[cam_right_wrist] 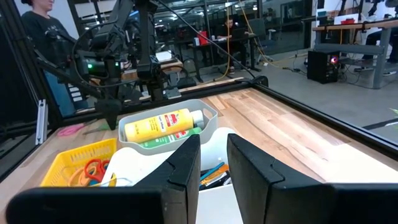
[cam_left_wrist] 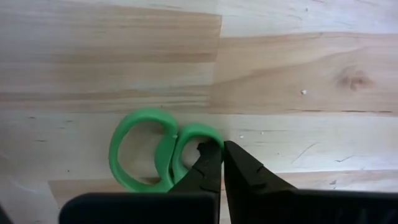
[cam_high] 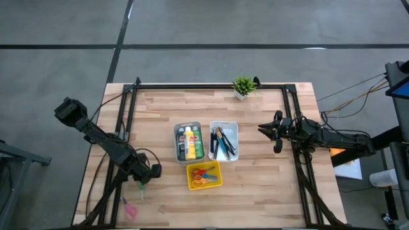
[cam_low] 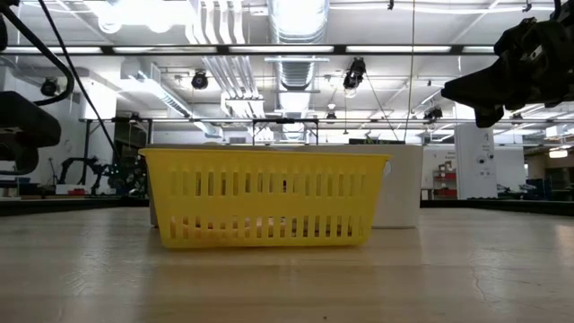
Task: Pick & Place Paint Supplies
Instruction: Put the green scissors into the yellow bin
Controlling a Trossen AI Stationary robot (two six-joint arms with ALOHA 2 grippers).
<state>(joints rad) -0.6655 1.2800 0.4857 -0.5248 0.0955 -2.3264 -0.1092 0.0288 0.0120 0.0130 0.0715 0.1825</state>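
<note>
The pale wood table (cam_high: 268, 185) sits on grey concrete floor, a busy workshop under strip lights behind it. Mid-table, a grey tray (cam_high: 188, 142) holds the paint bottles (cam_high: 190, 143); a white tray (cam_high: 223, 141) beside it holds the brushes (cam_high: 222, 142). The left end effector (cam_high: 142, 185), fingers together, pinches green scissors (cam_left_wrist: 158, 158) near the left edge. The right end effector (cam_high: 263, 128) hovers slightly parted, right of the trays.

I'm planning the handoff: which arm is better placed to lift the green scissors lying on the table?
Left. Its gripper is right at the green scissors, fingers nearly together beside a handle loop. The right gripper hovers far off, past the white tray.
</note>
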